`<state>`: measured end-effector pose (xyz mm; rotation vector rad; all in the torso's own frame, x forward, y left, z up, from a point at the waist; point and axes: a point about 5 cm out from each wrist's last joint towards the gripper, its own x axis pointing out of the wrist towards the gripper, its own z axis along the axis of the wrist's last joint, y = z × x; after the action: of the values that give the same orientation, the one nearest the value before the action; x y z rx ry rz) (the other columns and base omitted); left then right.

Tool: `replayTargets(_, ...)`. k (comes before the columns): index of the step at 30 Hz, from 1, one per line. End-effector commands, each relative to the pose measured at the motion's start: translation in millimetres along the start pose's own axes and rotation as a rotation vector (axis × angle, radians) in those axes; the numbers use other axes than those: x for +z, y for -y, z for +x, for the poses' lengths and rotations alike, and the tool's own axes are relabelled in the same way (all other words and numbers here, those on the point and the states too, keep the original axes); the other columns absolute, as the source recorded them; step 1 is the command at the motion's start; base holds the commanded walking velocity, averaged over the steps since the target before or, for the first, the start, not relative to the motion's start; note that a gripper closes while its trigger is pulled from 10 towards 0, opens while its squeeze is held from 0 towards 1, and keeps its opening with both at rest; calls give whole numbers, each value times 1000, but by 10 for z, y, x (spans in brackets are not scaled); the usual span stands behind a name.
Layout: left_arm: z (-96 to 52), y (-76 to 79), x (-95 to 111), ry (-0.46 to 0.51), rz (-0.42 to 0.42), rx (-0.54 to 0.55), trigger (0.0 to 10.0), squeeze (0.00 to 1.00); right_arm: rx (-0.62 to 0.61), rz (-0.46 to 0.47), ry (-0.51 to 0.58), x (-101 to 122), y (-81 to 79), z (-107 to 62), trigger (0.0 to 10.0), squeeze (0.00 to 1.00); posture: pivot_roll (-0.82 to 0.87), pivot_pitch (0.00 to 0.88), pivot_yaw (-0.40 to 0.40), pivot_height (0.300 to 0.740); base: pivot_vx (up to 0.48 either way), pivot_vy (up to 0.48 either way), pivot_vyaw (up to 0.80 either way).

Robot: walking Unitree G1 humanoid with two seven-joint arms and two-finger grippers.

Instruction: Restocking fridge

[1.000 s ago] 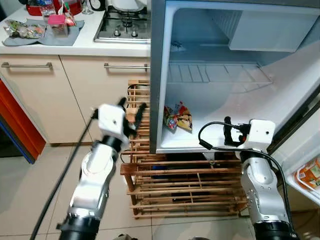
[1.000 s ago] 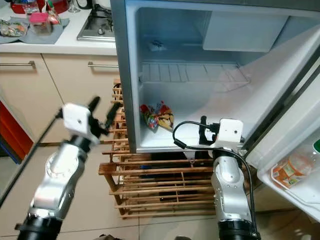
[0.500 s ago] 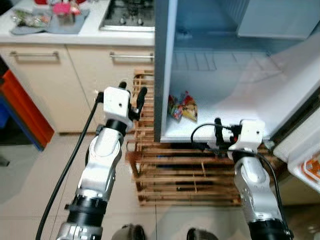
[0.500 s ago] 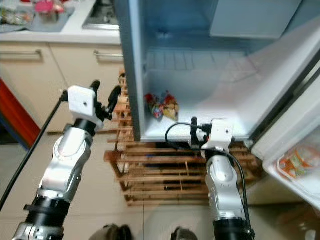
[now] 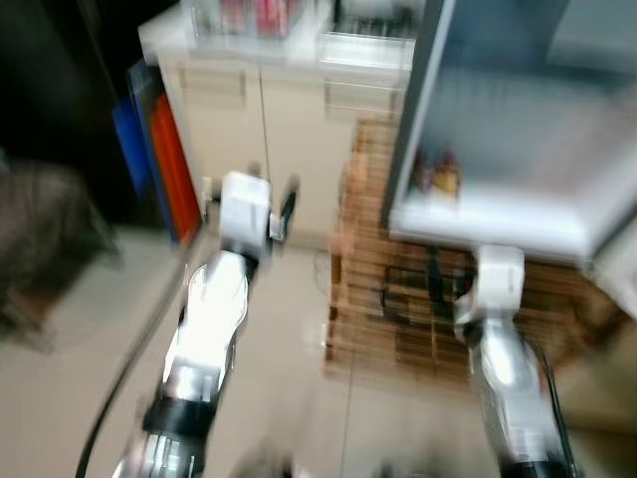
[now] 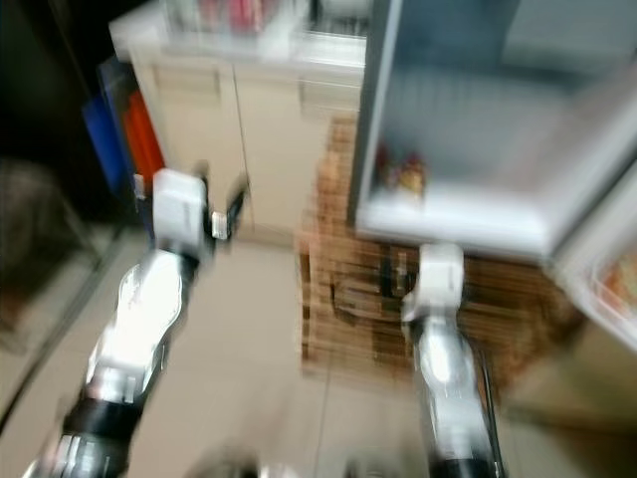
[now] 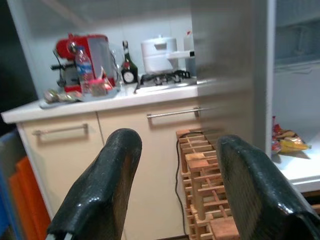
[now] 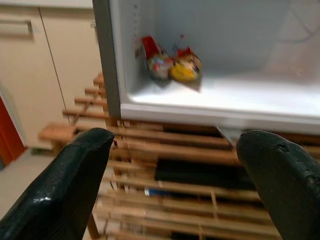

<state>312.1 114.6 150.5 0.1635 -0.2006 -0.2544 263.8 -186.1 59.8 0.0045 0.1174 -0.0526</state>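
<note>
Left gripper (image 7: 172, 195) empty, fingers (image 7: 100, 195) spread apart, raised over the tiled floor (image 5: 299, 398) left of the fridge (image 5: 498, 149). Right gripper (image 8: 175, 190) likewise spread wide and empty, held near the wooden rack (image 8: 165, 170) under the fridge's open compartment. Snack packets (image 8: 170, 62) lie on the compartment floor, at its left far corner. Fridge sits on the rack; cream cabinets (image 7: 65, 160) stand to its left, carrying a white counter (image 7: 100, 100) with a red coffee machine (image 7: 82, 55), a dark bottle (image 7: 128, 65), a hob (image 7: 165, 77). Orange and blue panels (image 5: 159, 149) stand further left. Head views heavily blurred. Versus 0.5 s ago: whole picture shifted, fridge now sits further right and away, more floor in view, so the camera moved; packets unchanged in place
</note>
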Motion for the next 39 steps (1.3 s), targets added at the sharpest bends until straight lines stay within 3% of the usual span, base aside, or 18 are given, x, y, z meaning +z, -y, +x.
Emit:
replayTargets(1,14,14,28,16,-4,-11,10000,0,-16,-17,14,23,57,12,10000,0,-106,0,43,740,0,-450,0)
replayTargets(18,39,144,4,35,-22,-67,10000,0,-86,-85,-61,-178,420,-144,10000,0,-128,0,17,740,260,-393,0)
replayTargets(24,59,195,7,45,-34,-79,10000,0,-80,-205,-97,-316,589,-257,10000,0,-130,0,9,740,288,-381,0)
replayTargets(28,63,195,-3,45,-58,-74,10000,0,-87,-216,-120,-368,642,-291,10000,0,-133,0,10,740,290,-379,0)
replayTargets(29,67,209,-29,31,-62,-74,10000,0,-50,-224,-205,-539,682,-382,10000,0,-135,0,8,740,0,0,0)
replayTargets(32,68,213,-64,10,-54,-71,10000,0,-3,-242,-286,-708,704,-503,10000,0,-135,0,8,740,0,0,0)
replayTargets(35,70,216,-113,-10,-69,-69,10000,0,91,-268,-454,-1038,732,-793,10000,0,-144,0,7,740,0,0,0)
replayTargets(39,72,214,-121,-11,-77,-69,10000,0,117,-269,-559,-1208,755,-956,10000,0,-146,0,9,740,0,0,0)
